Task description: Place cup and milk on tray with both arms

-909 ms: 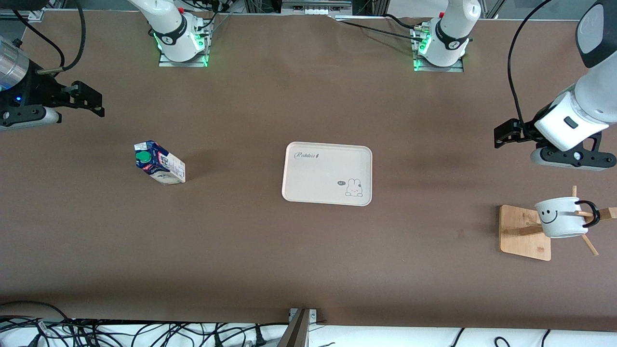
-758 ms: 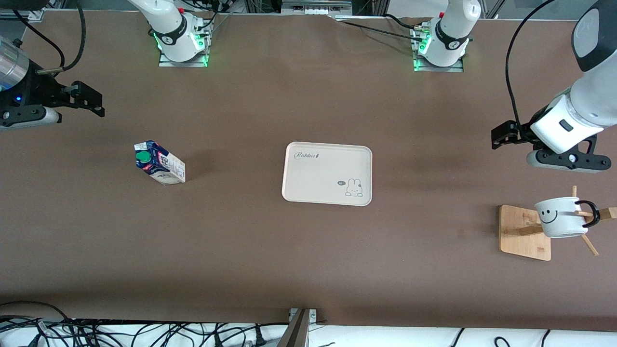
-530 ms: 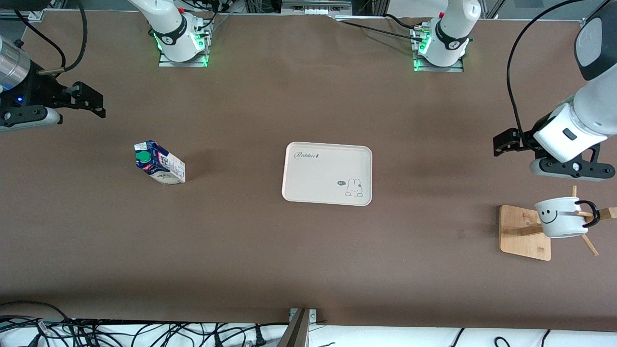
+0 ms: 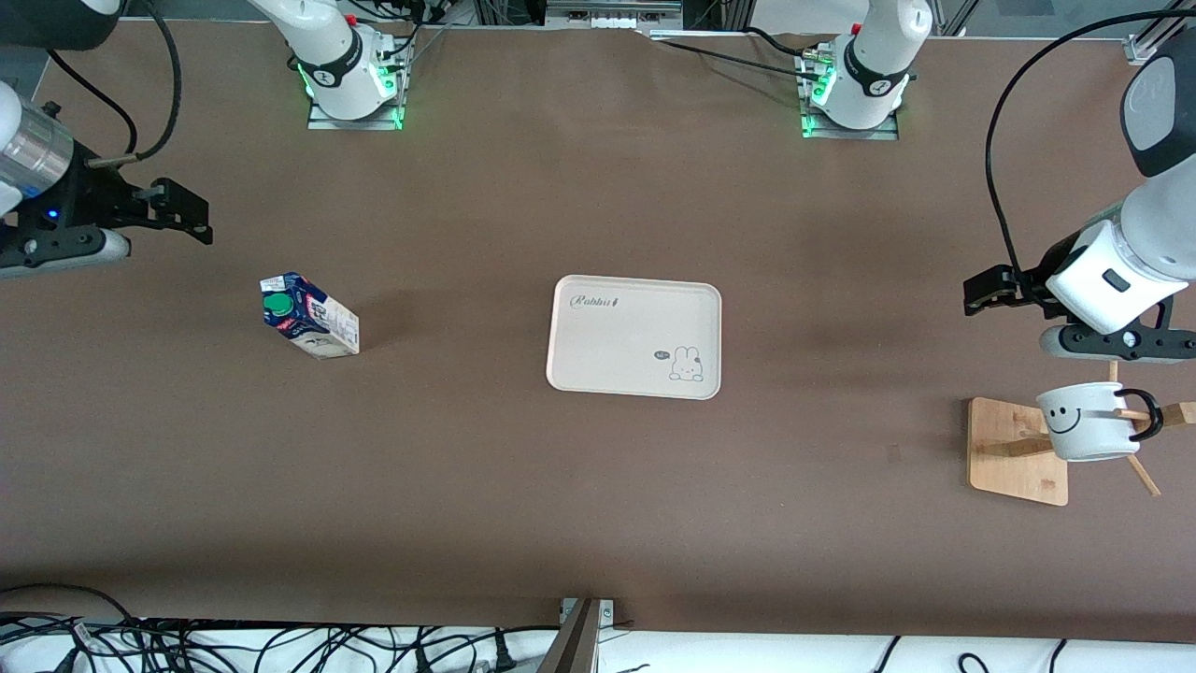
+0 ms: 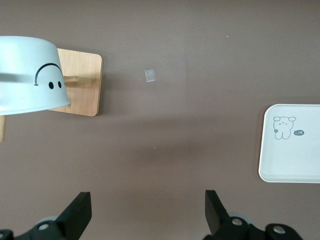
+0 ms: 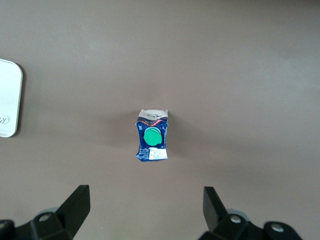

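The white cup (image 4: 1084,425) with a smiley face hangs tilted by its black handle on a peg of a wooden rack (image 4: 1017,455) at the left arm's end of the table. My left gripper (image 4: 976,297) is open and empty, up over bare table beside the rack. In the left wrist view the cup (image 5: 27,75) shows apart from the gripper (image 5: 147,216). The milk (image 4: 309,315) stands on the table at the right arm's end. My right gripper (image 4: 198,220) is open and empty over the table near the milk (image 6: 152,135). The cream tray (image 4: 635,336) lies empty mid-table.
The rack's square wooden base (image 5: 82,82) lies under the cup. A small pale scrap (image 5: 150,75) lies on the brown table beside the rack. The tray's edge shows in both wrist views (image 5: 292,145) (image 6: 9,97). Cables run along the table's front edge.
My left gripper has moved a little toward the cup and the rack. My right gripper has shifted slightly toward the milk. Cup, milk and tray have not moved.
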Tool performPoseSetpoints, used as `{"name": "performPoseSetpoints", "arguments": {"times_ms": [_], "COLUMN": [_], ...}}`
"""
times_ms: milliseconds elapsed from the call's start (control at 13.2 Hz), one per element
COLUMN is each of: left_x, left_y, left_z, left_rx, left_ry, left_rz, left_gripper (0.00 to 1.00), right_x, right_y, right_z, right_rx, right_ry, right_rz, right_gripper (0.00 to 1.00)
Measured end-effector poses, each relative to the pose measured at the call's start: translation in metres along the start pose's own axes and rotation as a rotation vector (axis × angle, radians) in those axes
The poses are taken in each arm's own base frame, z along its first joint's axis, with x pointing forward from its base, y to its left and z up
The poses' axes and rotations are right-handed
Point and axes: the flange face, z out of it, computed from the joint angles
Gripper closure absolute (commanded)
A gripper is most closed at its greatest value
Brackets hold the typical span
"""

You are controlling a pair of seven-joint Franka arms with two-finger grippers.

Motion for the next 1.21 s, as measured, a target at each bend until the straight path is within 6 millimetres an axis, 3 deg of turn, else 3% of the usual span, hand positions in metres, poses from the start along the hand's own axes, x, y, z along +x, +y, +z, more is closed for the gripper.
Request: {"name": "performPoseSetpoints", "arguments": {"times_ms": [303, 455, 682, 985, 1212], "left_x": [0.002, 0.010, 0.001, -0.032, -0.042], "left_y": [-0.005, -0.013, -0.020, -0.056, -0.079], "left_z": [0.005, 0.014, 0.038, 0.078, 0.104], "left_rx": [0.042, 0.046, 0.011, -0.029, -0.034], "left_ry": [0.016, 0.096, 0.249, 0.460, 0.552], "left_rz": [-0.170, -0.243, -0.318, -0.365, -0.365], "left_gripper": [0.00, 0.00, 0.00, 0.00, 0.00], "right_x": [0.033, 0.044, 0.043, 0.022, 0.005], "right_y": [0.003, 0.002, 0.000, -0.002, -0.004], "right_z": [0.094, 0.129, 0.158, 0.193, 0.215], "right_rx": [0.016, 0.018, 0.012, 0.007, 0.008], "right_ry": [-0.166, -0.188, -0.128, -0.075, -0.077], "right_rz": [-0.001, -0.004, -0.007, -0.007, -0.007], "right_gripper": [0.00, 0.00, 0.00, 0.00, 0.01]}}
